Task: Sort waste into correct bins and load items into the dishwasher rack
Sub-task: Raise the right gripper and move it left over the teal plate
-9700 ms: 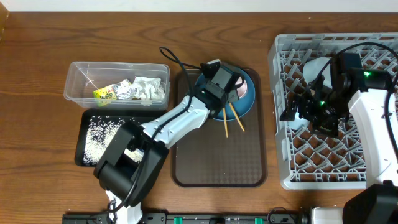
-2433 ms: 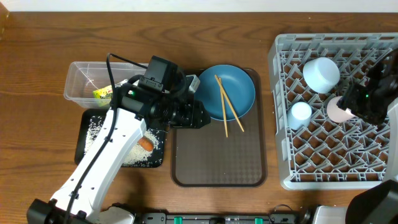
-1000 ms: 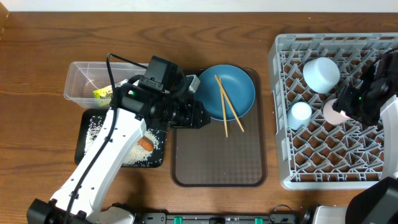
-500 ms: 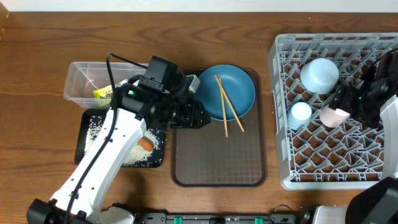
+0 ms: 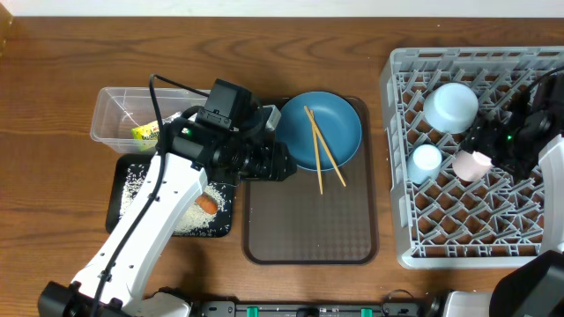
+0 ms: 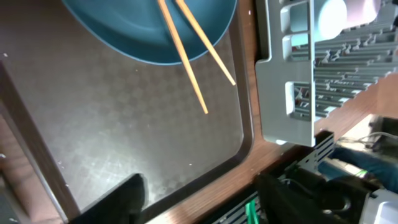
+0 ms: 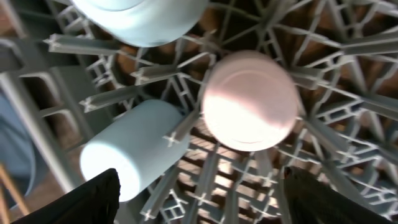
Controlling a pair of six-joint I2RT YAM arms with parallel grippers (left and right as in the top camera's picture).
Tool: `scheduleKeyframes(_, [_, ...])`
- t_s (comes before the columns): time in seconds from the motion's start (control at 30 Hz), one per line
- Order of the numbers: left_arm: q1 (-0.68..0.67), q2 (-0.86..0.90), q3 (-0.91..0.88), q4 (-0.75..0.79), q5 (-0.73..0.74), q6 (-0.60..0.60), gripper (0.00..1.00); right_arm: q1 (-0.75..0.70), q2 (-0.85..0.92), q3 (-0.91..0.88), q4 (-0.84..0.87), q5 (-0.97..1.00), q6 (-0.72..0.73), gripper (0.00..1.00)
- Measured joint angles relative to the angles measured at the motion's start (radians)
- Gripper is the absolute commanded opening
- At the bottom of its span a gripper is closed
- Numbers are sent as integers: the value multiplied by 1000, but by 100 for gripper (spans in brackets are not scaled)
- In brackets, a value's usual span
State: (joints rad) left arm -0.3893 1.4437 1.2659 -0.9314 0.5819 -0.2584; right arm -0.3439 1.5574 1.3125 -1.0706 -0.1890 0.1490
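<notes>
Grains of loose white rice (image 5: 139, 187) lie nearest me in the shallow black rectangular tray (image 5: 112, 211), with the small orange carrot (image 5: 206, 203) at the tray's four o'clock. Food scraps sit apart from packaging, I'd say. Just beyond, the left gripper (image 6: 205, 199) hangs over the dark brown serving tray (image 6: 124, 137), fingers spread, nothing between them. At its one o'clock the two thin wooden chopsticks (image 5: 317, 150) lie across the round blue plate (image 5: 344, 119); they'd likely have to come off before the plate.

Over in the large grey lattice dishwasher rack (image 5: 397, 220), the right gripper (image 7: 211, 199) is wide open above the pale pink cup (image 7: 249, 99). That cup stands base up, free of both fingers, probably so it drains. The light blue cup (image 7: 134, 149) is at its eight o'clock, the white bowl (image 7: 140, 18) at eleven. Farthest left, the clear plastic rectangular tub (image 5: 110, 114) holds the small yellow-green wrapper (image 5: 144, 134).

From overhead both sets of fingertips peek out past the ends of the arms; only the wrist cameras show those gaps. Only the overhead shows the bins.
</notes>
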Motion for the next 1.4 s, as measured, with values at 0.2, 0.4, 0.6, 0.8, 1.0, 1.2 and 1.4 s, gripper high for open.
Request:
scheduleKeyframes(0.2, [0,0,0,0,-10,-2,91,89,0,0,21,-72,-31,80])
scheduleKeyframes(0.4, [0,0,-1,0,-11,-3,95,270,0,0,69,-103,-78,80])
scheduleKeyframes(0.6, [1,0,-1,0,-126,-3,98,427,0,0,123,-116,-114,99])
scheduleKeyframes(0.8, [39,0,-1,2,-306,-3,98,519,0,0,191,-143,-108,87])
scheduleKeyframes(1.0, [144,0,-1,21,-377,-3,99,627,0,-1,227,-41,-100,72])
scheduleKeyframes(1.2, [192,0,-1,19,-399,-3,99,728,0,-1,253,87,-98,59])
scheduleKeyframes(1.4, [192,0,-1,19,-402,-3,99,772,0,-1,291,138,-97,47])
